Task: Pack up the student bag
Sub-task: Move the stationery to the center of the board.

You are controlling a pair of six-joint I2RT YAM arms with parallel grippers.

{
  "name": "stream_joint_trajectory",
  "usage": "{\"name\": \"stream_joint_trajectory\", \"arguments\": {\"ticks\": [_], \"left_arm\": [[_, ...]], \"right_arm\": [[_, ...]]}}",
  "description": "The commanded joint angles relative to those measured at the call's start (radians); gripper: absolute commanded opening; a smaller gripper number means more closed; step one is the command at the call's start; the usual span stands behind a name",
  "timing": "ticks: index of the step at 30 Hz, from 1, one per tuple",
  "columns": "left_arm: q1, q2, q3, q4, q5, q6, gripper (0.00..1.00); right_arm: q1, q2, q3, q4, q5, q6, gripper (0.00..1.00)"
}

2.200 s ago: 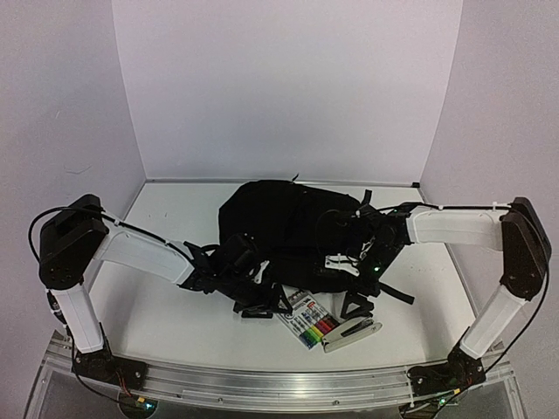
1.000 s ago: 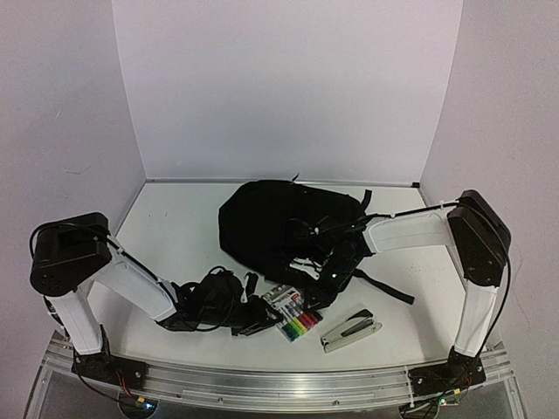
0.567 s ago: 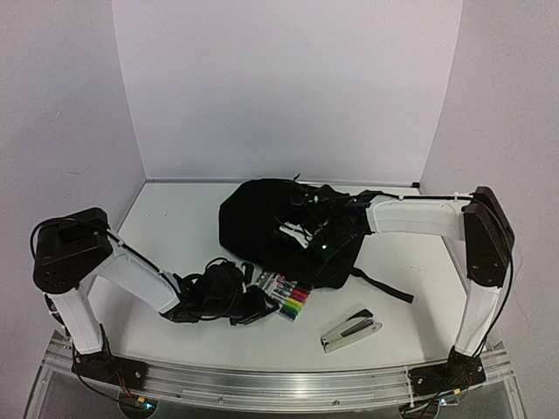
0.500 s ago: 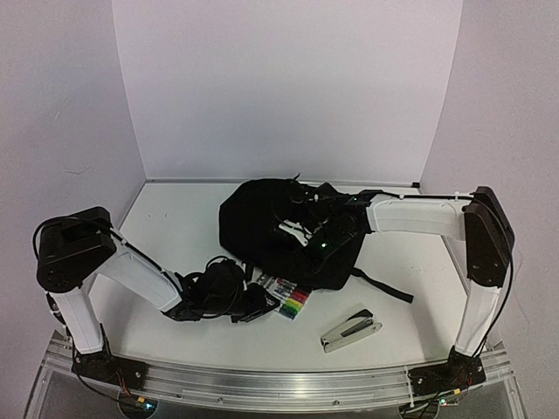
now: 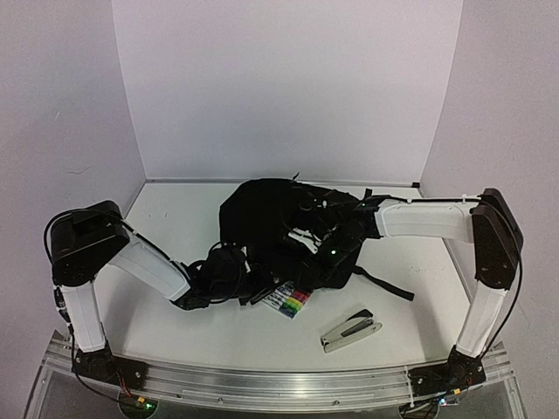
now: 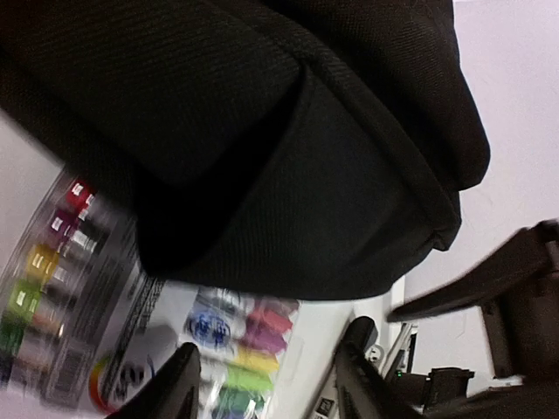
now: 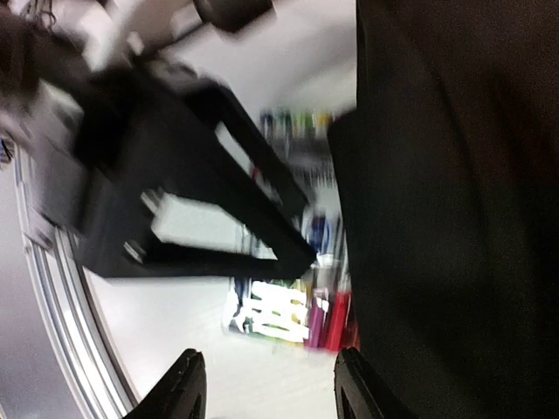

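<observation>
The student bag [image 5: 275, 218], a large soft black backpack, lies in the middle of the table and fills the top of the left wrist view [image 6: 262, 131] and the right side of the right wrist view [image 7: 454, 209]. My left gripper [image 5: 253, 292] [image 6: 271, 371] is at the bag's near edge, open, with nothing between its fingers. My right gripper [image 5: 303, 242] [image 7: 266, 380] hovers over the bag's near right part, also open and empty. A pack of coloured markers [image 5: 288, 301] [image 6: 236, 345] [image 7: 297, 314] lies partly under the bag's near edge.
A grey and black stapler [image 5: 349, 330] lies near the front, right of the markers. A loose black strap [image 5: 384, 284] trails from the bag toward the right. The left arm [image 7: 175, 175] crosses the right wrist view. White walls enclose the table.
Both grippers' jaws have narrowed. The left gripper has moved away from the near edge toward the bag. The bag's near edge now overlaps the marker pack.
</observation>
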Motion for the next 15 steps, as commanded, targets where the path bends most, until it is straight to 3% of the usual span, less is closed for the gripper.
{"name": "stream_joint_trajectory", "arguments": {"ticks": [1,5,9,15], "left_arm": [[-0.011,-0.201,-0.037,-0.141,-0.074,0.0,0.56],[-0.026,-0.347,-0.079,-0.317,-0.167,-0.039,0.61],[-0.033,-0.39,-0.092,-0.473,-0.191,-0.117,0.62],[-0.034,-0.35,-0.177,-0.394,-0.186,-0.275,0.64]], "right_arm": [[-0.003,-0.076,-0.091,-0.018,0.061,-0.026,0.55],[0.0,-0.07,-0.146,0.024,0.076,-0.007,0.64],[-0.001,-0.016,-0.163,0.05,0.106,0.008,0.75],[-0.001,0.033,-0.162,0.102,0.185,-0.006,0.93]]}}
